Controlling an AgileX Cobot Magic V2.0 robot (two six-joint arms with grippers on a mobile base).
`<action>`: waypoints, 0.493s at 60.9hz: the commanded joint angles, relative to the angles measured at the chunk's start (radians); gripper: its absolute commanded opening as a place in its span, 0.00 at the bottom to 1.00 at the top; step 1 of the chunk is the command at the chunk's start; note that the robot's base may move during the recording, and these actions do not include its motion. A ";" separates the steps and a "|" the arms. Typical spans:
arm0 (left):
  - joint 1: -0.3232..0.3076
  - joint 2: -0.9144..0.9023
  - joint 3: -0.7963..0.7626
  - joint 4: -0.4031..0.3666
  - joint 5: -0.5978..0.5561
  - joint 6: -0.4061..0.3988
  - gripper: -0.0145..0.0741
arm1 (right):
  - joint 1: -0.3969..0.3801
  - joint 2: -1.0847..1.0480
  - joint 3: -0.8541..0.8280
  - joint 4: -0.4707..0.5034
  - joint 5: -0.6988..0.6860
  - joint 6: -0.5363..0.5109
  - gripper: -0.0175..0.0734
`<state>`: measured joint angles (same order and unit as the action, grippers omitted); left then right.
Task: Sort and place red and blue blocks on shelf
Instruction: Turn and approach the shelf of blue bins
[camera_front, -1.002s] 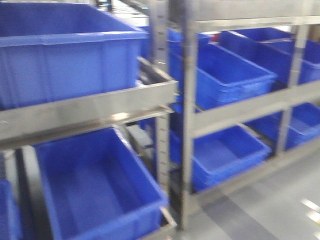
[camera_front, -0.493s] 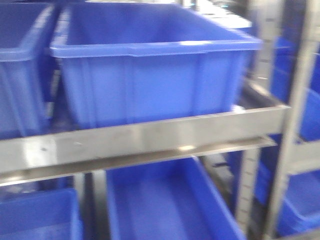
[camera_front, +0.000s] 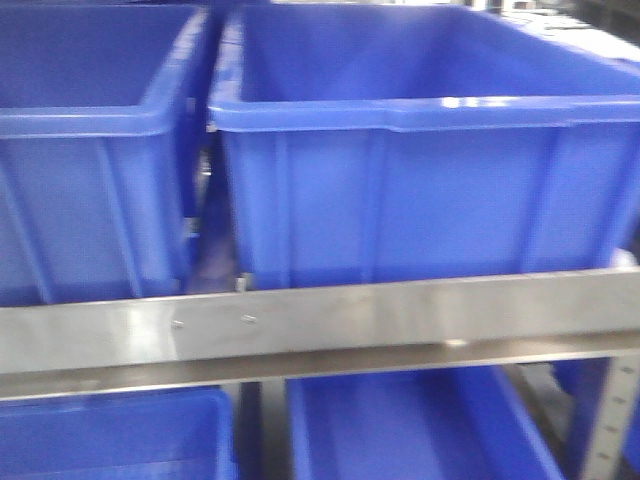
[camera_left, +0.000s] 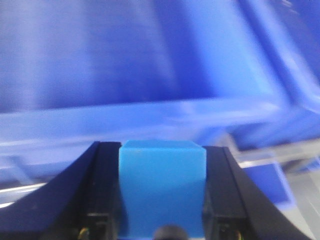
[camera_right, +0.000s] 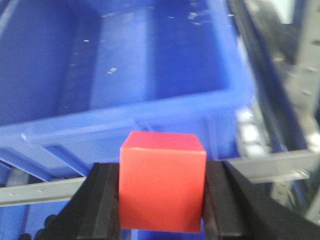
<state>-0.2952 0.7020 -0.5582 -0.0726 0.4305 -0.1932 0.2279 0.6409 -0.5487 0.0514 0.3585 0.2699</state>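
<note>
My left gripper is shut on the blue block, a plain mid-blue cube held between its black fingers, in front of a big blue bin. My right gripper is shut on the red block, a bright red cube, held above the near rim of a big blue bin. The shelf shows in the front view as a brushed-steel front rail with two small screws. Neither gripper nor either block shows in the front view.
Two big blue bins stand side by side on the shelf, one at the left and one at the right. More blue bins sit on the level below. A steel rail and white rollers lie right of the right-hand bin.
The front view has swung left along the rack: the bin that sat left of centre now fills the right, and a second bin has come into view on the left. The upright post now shows only at the lower right, below the rail.
</note>
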 joint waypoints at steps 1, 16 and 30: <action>0.003 -0.002 -0.030 -0.004 -0.082 -0.003 0.30 | -0.005 -0.002 -0.028 -0.002 -0.089 -0.002 0.26; 0.003 -0.002 -0.030 -0.004 -0.082 -0.003 0.30 | -0.005 -0.002 -0.028 -0.002 -0.089 -0.002 0.26; 0.003 -0.002 -0.030 -0.004 -0.082 -0.003 0.30 | -0.005 -0.002 -0.028 -0.002 -0.089 -0.002 0.26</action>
<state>-0.2952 0.7020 -0.5582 -0.0726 0.4305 -0.1932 0.2279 0.6409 -0.5487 0.0514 0.3585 0.2699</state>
